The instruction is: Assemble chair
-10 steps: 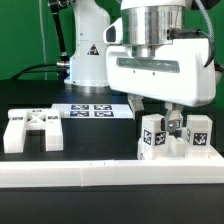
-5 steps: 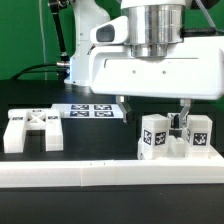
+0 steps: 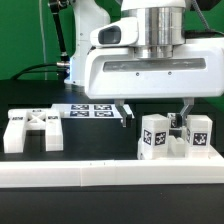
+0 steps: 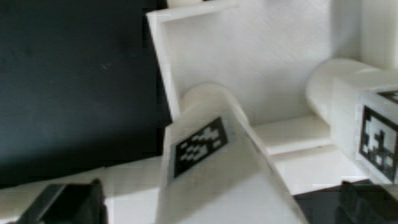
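- Jaws of the gripper stand spread most of the way open, with nothing clamped between them.
- Two dark fingers show, one just left of and one over the middle of the cluster on the exterior view's right; whether they touch it I cannot tell.
- Two groups of chair pieces lie on the black table, well apart.
- One is the cluster, directly under the gripper and just behind the border frame. It is white and blocky.
- Two upright blocks rise from it, the left block and the right block, each with one black-and-white square tag on its front.
- One flat piece lies alone on the exterior view's left, white, with a raised cross shape and small dark tag patches visible.
- One marker board lies between the groups, farther back, showing several tags.
- From the wrist, two tags show on white parts: one on a slanted face, one at the edge.
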`<state>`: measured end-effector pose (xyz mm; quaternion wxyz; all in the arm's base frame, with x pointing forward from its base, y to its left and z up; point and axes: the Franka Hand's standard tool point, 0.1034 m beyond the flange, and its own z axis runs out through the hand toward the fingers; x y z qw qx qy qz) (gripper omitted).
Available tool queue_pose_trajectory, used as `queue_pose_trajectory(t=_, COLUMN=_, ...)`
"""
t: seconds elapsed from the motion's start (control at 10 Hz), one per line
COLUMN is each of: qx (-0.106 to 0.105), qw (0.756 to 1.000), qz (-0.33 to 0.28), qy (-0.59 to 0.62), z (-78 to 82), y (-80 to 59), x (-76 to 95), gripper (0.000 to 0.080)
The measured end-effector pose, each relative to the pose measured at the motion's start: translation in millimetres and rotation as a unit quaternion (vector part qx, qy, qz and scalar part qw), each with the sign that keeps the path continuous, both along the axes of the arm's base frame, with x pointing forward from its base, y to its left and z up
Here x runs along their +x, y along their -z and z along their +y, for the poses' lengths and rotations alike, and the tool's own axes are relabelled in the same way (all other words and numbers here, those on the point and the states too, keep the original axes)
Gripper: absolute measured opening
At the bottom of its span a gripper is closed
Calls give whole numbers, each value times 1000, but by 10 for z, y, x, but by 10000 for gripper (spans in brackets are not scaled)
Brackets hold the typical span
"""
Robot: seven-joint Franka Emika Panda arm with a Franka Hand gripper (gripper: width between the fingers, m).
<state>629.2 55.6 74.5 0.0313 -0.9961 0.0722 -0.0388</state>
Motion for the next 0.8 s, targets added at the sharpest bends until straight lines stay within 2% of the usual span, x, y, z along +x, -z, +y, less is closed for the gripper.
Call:
queue_pose_trajectory(t=0.3, qx=-26, qw=992, qz=-4, qy=-123, z=8, y=2, x=-4, gripper=649)
queue_pose_trajectory(t=0.5, qx=-29, qw=988, qz=-4, qy=-149, z=1, y=2, x=-3, gripper=649)
queue_pose_trajectory(t=0.6, qx=-29, qw=989, qz=-4, qy=-148, z=0, y=4, x=-4, gripper=558)
queue_pose_trajectory(t=0.7, qx=-28, qw=990, qz=-4, qy=-139, z=1, y=5, x=-4, gripper=375)
queue_pose_trajectory(t=0.8, qx=-28, qw=991, qz=-3, qy=-132, z=1, y=4, x=-4, gripper=375)
